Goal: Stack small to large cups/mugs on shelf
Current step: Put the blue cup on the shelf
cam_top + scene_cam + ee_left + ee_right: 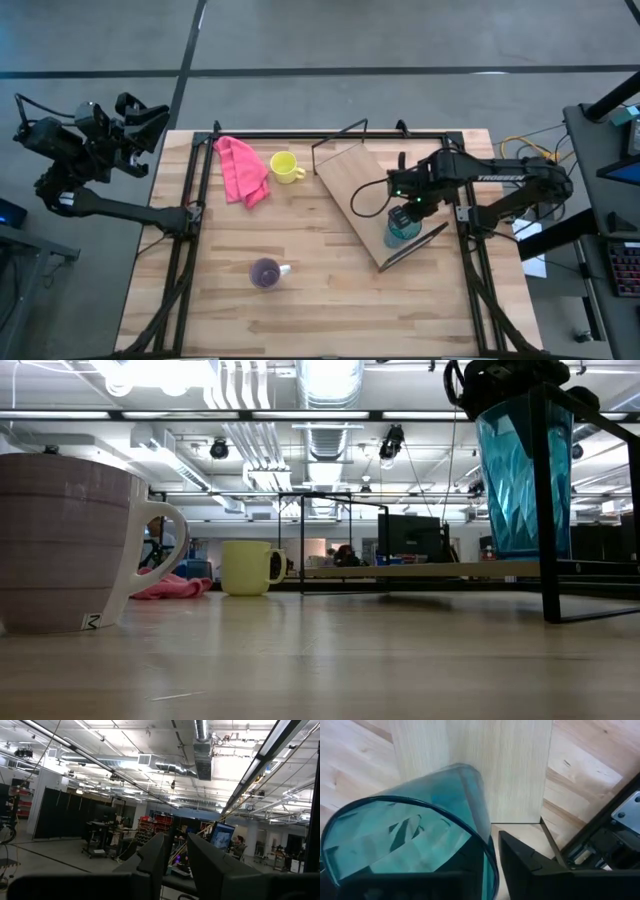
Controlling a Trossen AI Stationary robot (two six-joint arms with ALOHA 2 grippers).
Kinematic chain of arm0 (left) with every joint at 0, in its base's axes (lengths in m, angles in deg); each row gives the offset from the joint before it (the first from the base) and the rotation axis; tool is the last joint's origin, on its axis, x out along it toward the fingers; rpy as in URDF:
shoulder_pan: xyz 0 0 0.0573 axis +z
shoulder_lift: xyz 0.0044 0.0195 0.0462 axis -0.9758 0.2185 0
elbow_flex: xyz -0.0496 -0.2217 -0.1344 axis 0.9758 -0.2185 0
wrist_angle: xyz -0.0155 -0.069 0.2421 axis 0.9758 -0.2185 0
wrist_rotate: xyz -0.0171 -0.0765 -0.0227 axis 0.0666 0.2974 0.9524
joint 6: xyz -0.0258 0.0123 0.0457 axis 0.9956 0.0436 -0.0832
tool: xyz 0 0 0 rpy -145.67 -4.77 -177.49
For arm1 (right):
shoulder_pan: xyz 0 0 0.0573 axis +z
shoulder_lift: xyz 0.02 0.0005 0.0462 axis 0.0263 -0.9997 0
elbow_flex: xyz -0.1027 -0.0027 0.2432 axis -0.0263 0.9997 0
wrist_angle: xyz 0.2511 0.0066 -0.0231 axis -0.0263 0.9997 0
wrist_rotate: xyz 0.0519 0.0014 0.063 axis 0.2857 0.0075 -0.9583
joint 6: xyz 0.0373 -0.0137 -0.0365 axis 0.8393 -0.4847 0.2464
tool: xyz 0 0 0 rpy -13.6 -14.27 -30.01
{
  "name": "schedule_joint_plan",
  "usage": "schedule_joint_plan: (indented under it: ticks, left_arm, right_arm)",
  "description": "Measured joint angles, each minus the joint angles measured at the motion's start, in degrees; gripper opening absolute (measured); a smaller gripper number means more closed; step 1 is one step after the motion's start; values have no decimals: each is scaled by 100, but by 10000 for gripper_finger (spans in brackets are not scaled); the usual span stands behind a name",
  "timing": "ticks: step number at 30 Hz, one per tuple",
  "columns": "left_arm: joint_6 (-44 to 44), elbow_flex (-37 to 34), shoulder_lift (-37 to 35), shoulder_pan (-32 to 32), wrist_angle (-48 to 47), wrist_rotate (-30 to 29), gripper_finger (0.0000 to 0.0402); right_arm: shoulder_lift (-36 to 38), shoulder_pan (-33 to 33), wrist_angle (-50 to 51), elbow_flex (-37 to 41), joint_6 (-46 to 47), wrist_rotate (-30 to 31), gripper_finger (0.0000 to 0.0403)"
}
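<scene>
pink cloth [243,168] crumpled on slatted tabletop [320,300]

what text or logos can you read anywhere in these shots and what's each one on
"TROSSEN": white letters along the right arm in the high view.
A small white mark, like a "Z", on a dark square at the base of the purple mug in the low view; too small to be sure.
Lit monitor screen in the room, left wrist view: too blurred to read.
Nothing else legible.
</scene>
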Motion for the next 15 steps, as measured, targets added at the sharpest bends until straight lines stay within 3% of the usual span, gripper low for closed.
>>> schedule_joint_plan:
  ticks: [8, 15]
  left_arm:
    - [-1, 0, 0, -1, 0, 1, 73]
    - [0, 0, 0, -1, 0, 1, 73]
  right_arm:
    - [-67, 0, 0, -39, 0, 78, 90]
    - [-54, 0, 22, -440, -10, 74, 93]
